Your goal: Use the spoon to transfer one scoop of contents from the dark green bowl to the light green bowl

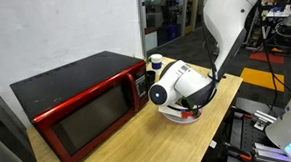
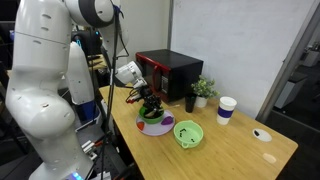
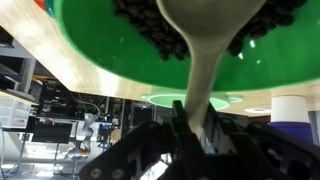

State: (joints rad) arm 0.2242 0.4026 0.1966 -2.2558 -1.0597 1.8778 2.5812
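Closest in the wrist view, the jaws are squeezed shut on the handle of the spoon [image 3: 203, 85], low down near its end. The spoon is pale wood, with a long thin handle that gets wider toward a round head. The head sits in the dark green bowl [image 3: 90, 50], right among the contents [image 3: 140, 30], which look like lots of little dark round bits. I think the step now is scooping. To do it well, the head should dip under the bits, then come up flat so none roll off. The handle looks smooth, so it may slip or twist if pushed hard. The lift should be slow. A little farther off is the light green bowl [image 2: 187, 133], small and pale, just beside the dark one on the surface [image 2: 245, 150]. A few dark bits are in it. Farther back stand a white cup [image 2: 226, 110] and a red microwave [image 2: 165, 70].
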